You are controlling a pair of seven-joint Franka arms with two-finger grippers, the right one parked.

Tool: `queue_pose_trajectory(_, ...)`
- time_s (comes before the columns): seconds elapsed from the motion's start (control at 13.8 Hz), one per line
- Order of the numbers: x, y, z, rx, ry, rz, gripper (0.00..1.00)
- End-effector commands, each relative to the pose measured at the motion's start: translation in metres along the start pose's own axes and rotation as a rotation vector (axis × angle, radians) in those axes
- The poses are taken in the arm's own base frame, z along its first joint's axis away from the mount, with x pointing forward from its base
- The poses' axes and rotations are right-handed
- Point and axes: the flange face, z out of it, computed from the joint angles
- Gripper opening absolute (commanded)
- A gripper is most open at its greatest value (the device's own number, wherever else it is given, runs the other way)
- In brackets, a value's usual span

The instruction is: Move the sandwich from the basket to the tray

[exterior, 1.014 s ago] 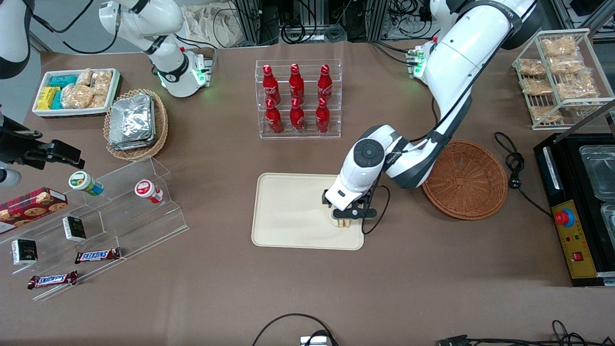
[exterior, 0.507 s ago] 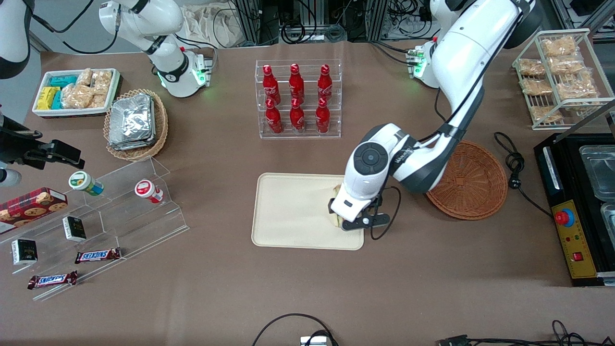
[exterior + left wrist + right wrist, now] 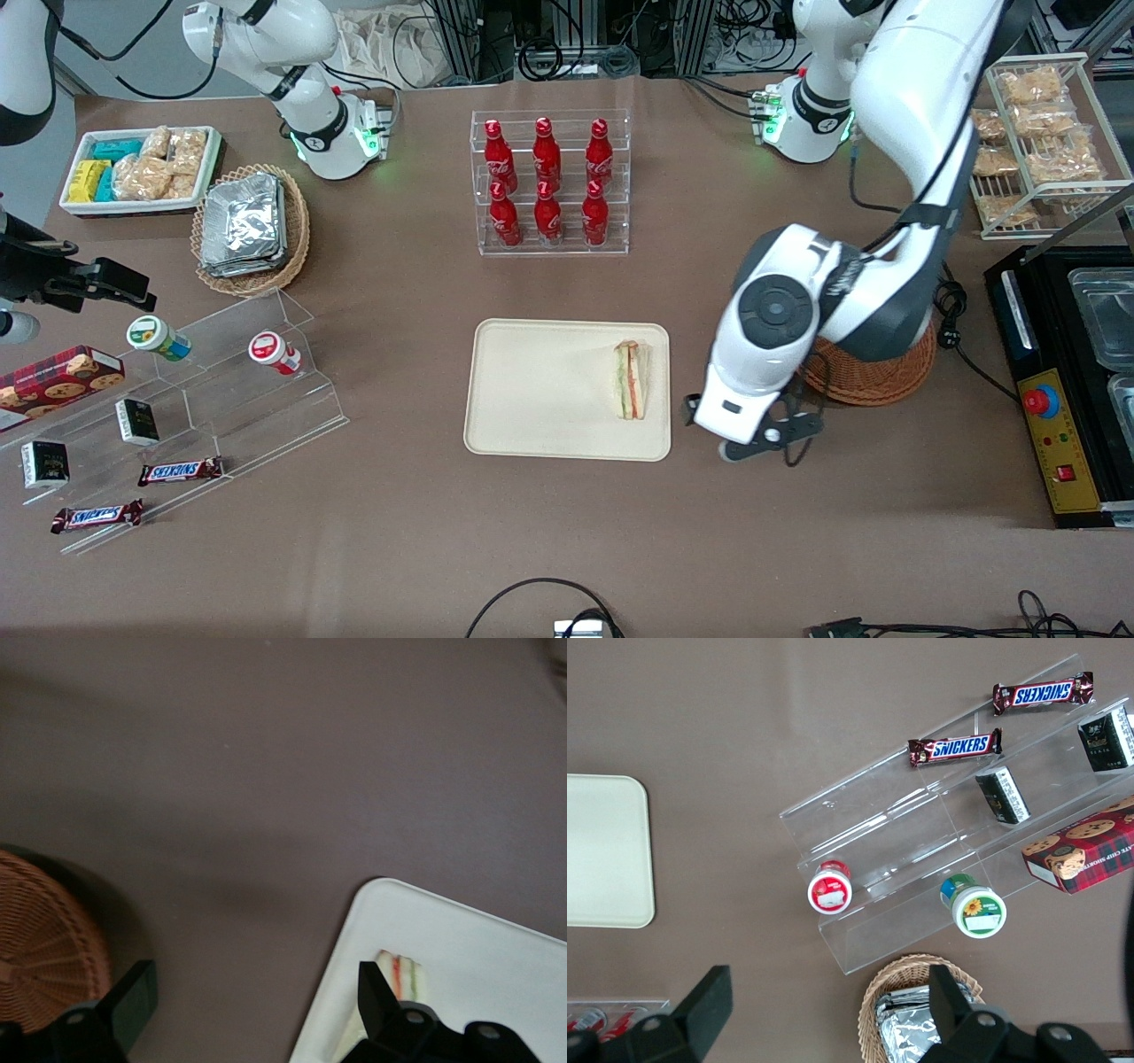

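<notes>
The sandwich lies flat on the cream tray, near the tray's edge closest to the basket, with its green and red-orange stripes showing. My left gripper hangs above the bare table between the tray and the reddish-brown wicker basket, which the arm partly hides. In the left wrist view the gripper is open wide with brown tabletop and the tray's edge between its fingers. That view also shows the sandwich on a corner of the tray and part of the basket, which looks empty.
A clear rack of red bottles stands farther from the camera than the tray. A black cable and a black machine lie beside the basket. An acrylic display and a tan basket of foil packs sit toward the parked arm's end.
The gripper let go of the sandwich, rose and swung off the tray toward the basket. The sandwich now lies uncovered on the tray.
</notes>
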Motion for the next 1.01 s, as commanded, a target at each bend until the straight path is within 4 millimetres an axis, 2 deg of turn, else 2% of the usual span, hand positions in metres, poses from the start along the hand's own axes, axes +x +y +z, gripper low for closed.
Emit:
queue_pose_trajectory(0.0, 0.010, -0.035, -0.023, 0.043, -0.028, -0.029, 1.00)
queue_pose_trajectory(0.22, 0.022, -0.071, -0.051, 0.050, -0.033, 0.008, 1.00)
queue_pose_trajectory(0.36, 0.029, -0.103, -0.074, 0.033, -0.056, 0.053, 1.00)
queue_pose_trajectory(0.51, 0.020, -0.131, -0.092, 0.053, -0.070, 0.143, 1.00)
queue_pose_trajectory(0.87, 0.011, -0.224, -0.142, -0.018, -0.068, 0.239, 1.00)
queue_pose_trajectory(0.94, 0.004, -0.234, -0.148, -0.017, -0.066, 0.264, 1.00)
